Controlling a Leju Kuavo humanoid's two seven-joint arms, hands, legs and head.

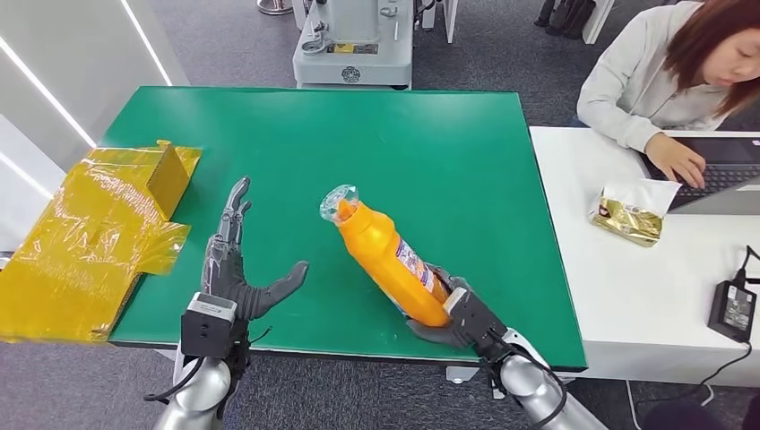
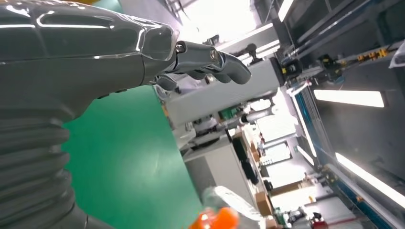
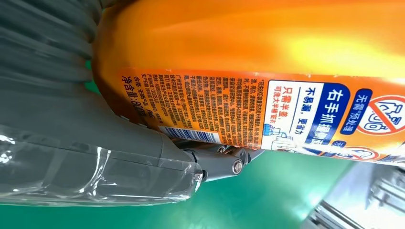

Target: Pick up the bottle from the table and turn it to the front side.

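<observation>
Your green table point(image 1: 466, 152) takes up most of the head view, with a white desk point(image 1: 627, 296) butted against its right edge, where a person point(image 1: 663, 72) sits typing at a laptop point(image 1: 730, 175). Off the table's left edge you've got a crumpled sheet of yellow plastic wrap point(image 1: 85, 246) and a small yellow box point(image 1: 168, 175) standing on it.

Now the orange bottle point(image 1: 390, 260): it's near the front edge, right of centre, tilted with its clear-wrapped cap point(image 1: 339, 206) pointing up and away from you, toward the left. Your right hand point(image 1: 457, 318) grips it round the base, fingers wrapped on the lower body. From the right wrist you're looking at the printed label point(image 3: 286, 114) with its small text and barcode, and the fingers point(image 3: 210, 162) pressed just under it.

Your left hand point(image 1: 235, 269) hovers over the table's front-left area, palm facing the bottle, fingers spread and holding nothing, thumb out toward it but well apart.

Smaller bits on the desk: a gold packet point(image 1: 630, 215) and a black power adapter point(image 1: 732, 309).
</observation>
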